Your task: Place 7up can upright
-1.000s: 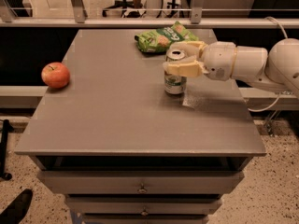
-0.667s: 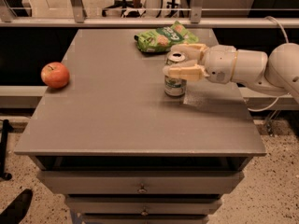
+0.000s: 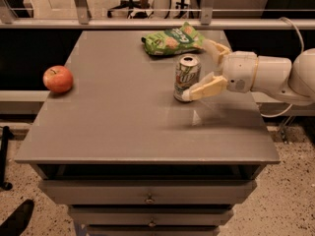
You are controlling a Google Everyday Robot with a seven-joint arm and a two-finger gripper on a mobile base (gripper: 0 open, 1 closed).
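The 7up can [image 3: 186, 76], silver-white with green lettering, stands upright on the grey table [image 3: 123, 117], right of its middle. My gripper [image 3: 198, 70] reaches in from the right and is open. Its fingers are spread to either side of the can's right flank. The near finger [image 3: 205, 88] lies by the can's lower right edge and the far finger [image 3: 217, 48] is behind the can. I cannot tell whether the near fingertip touches the can.
A green snack bag [image 3: 171, 39] lies at the back of the table, just behind the can. A red apple [image 3: 58, 78] sits near the left edge. Drawers [image 3: 147, 198] are below the front edge. A rail [image 3: 147, 22] runs behind the table.
The gripper was partly open around the can's upper part. Now its fingers have spread apart and the can stands free in the same spot.
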